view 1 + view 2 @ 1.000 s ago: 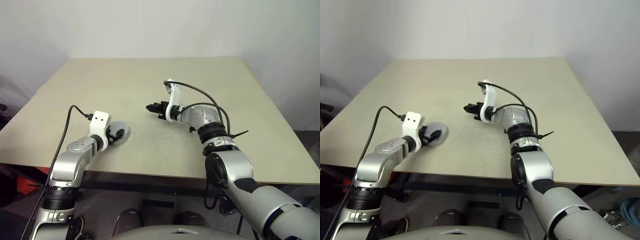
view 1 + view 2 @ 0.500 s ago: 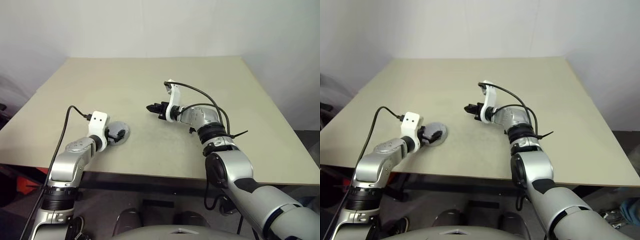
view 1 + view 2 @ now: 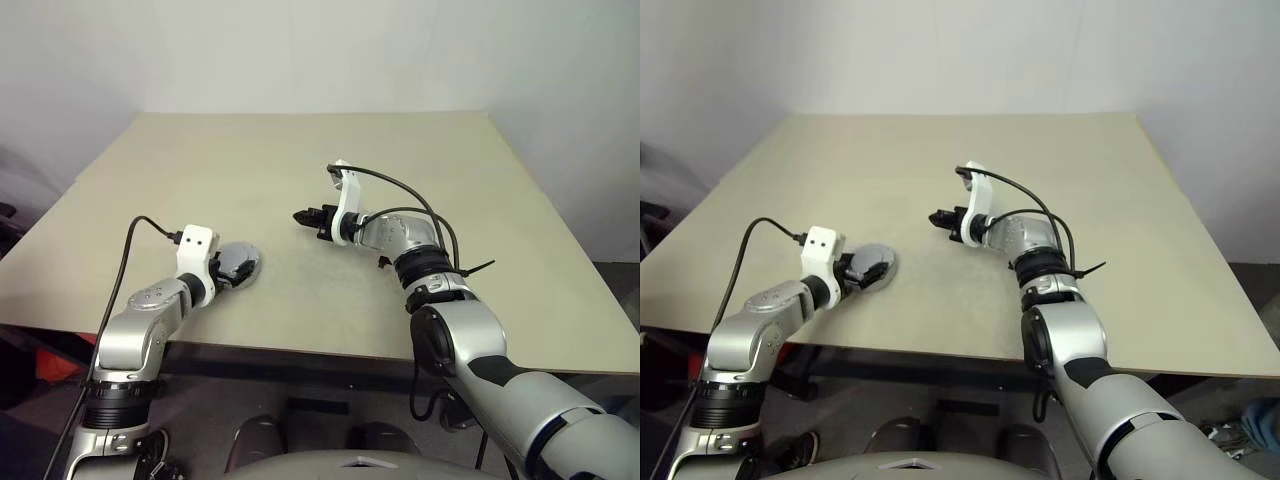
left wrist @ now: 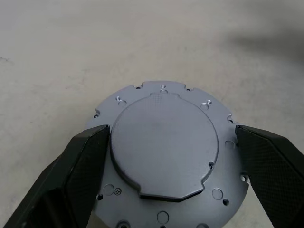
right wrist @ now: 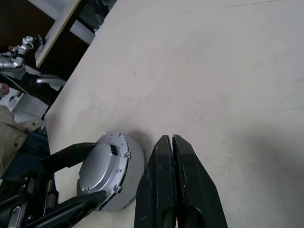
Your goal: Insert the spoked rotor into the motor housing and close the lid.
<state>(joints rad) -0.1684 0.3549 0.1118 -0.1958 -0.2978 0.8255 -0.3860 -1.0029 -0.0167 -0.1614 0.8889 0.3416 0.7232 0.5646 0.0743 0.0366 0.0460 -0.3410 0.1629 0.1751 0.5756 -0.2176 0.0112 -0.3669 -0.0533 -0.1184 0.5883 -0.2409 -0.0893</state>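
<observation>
Round grey metal motor housing (image 4: pixel 166 171), flat dark-grey lid (image 4: pixel 164 147) seated, near-left on table (image 3: pixel 300 180). Left gripper (image 4: pixel 171 185) wide open astride it, holding nothing; right gripper (image 5: pixel 172 190) shut, empty, mid-table. Closing step looks done; next: left arm backs off w/o nudging housing.

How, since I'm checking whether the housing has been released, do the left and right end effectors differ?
The left end effector is open, its fingers flanking the lidded motor housing; the right end effector is shut and holds nothing. The left sits low by the table's near edge; the right hovers over its middle. Both have two black fingers.
</observation>
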